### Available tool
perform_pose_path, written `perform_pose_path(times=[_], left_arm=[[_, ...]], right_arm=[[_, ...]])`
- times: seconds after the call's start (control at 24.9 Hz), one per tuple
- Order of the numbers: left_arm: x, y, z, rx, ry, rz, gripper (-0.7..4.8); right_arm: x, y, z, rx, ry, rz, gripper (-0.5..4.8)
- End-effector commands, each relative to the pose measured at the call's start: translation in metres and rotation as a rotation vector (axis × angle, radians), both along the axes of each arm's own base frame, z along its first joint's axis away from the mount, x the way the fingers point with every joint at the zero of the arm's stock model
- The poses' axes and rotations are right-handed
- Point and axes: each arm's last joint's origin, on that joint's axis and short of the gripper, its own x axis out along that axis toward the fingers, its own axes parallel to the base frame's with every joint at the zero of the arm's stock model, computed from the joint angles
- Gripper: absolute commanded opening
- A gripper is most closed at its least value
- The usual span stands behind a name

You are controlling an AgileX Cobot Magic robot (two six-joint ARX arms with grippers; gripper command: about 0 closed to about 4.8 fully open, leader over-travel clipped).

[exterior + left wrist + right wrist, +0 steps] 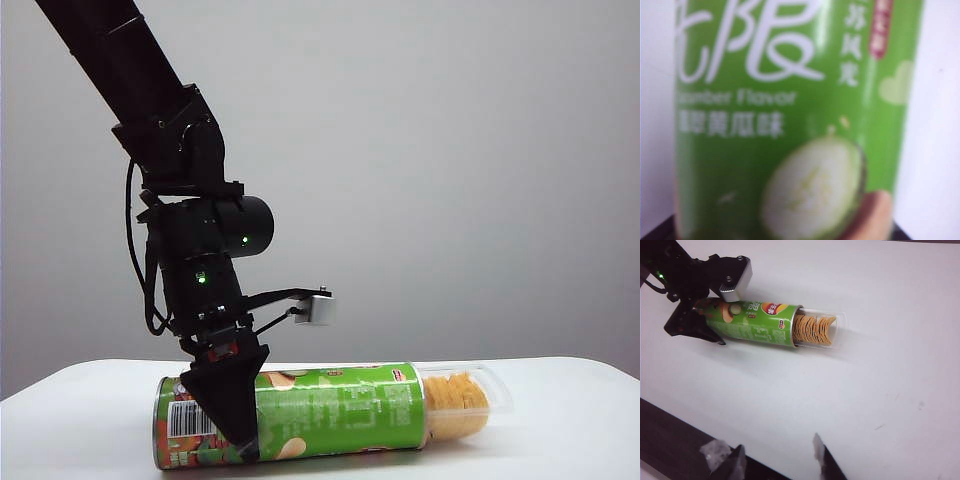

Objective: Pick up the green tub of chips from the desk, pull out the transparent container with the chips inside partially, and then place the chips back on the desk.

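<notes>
- One bright-green cardboard tub [320, 412] lies on the white desk [560, 420]; one clear plastic tray [478, 392] of chips [452, 404] protrudes right.
- Left gripper [232, 420] straddles its left end, whether gripping I cannot tell.
- Right gripper [777, 460] hovers apart, jaws parted, empty.

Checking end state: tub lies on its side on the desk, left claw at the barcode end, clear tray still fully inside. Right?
Not quite: the transparent container sticks partly out of the green tub of chips, chips showing, per the exterior view. Tub on the desk, left claw placement correct.
</notes>
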Motion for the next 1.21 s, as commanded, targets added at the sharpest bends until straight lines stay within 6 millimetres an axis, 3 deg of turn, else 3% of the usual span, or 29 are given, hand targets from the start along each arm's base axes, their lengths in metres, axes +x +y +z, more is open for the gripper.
perform_pose_path(times=[0.04,0.24,0.52,0.64,0.72,0.76,0.8,0.84,0.89,0.93,0.97,1.05,1.17,1.21], left_arm=[[0.003,0.0,0.004,0.041,-0.041,0.056,4.79],[0.003,0.001,0.011,0.056,-0.051,0.115,4.79],[-0.006,0.003,0.051,0.101,-0.141,0.118,4.79],[-0.019,0.012,0.081,0.172,-0.16,0.157,4.79],[-0.034,0.021,0.107,0.185,-0.136,0.184,4.79],[-0.039,0.024,0.116,0.187,-0.135,0.185,4.42],[-0.045,0.027,0.126,0.187,-0.135,0.191,3.59],[-0.053,0.031,0.14,0.175,-0.145,0.198,3.25],[-0.059,0.034,0.151,0.156,-0.17,0.21,3.26],[-0.074,0.042,0.176,0.09,-0.26,0.233,3.24],[-0.088,0.05,0.198,0.011,-0.353,0.286,2.86],[-0.106,0.06,0.221,-0.089,-0.448,0.356,2.35],[-0.139,0.08,0.246,-0.201,-0.603,0.422,2.12],[-0.161,0.093,0.255,-0.253,-0.721,0.477,2.09]], right_arm=[[0.001,0.0,0.003,0.01,-0.019,-0.002,1.89],[0.001,0.0,0.003,0.01,-0.021,-0.002,1.89],[0.002,0.001,0.004,0.016,-0.039,0.0,1.89],[0.003,0.001,0.005,0.009,-0.059,-0.004,1.89],[0.004,0.0,0.004,-0.027,-0.071,-0.043,1.88],[0.004,-0.001,0.003,-0.047,-0.077,-0.063,1.87],[0.005,-0.002,0.002,-0.064,-0.082,-0.084,1.85],[0.006,-0.002,-0.001,-0.084,-0.087,-0.109,1.63],[0.007,-0.002,-0.003,-0.095,-0.089,-0.123,1.33],[0.008,-0.002,-0.008,-0.1,-0.101,-0.135,0.62],[0.009,-0.002,-0.011,-0.091,-0.117,-0.136,0.39],[0.009,-0.002,-0.012,-0.078,-0.143,-0.139,0.35],[0.009,-0.003,-0.009,-0.053,-0.196,-0.149,0.01],[0.007,-0.006,-0.003,-0.034,-0.257,-0.167,0.01]])
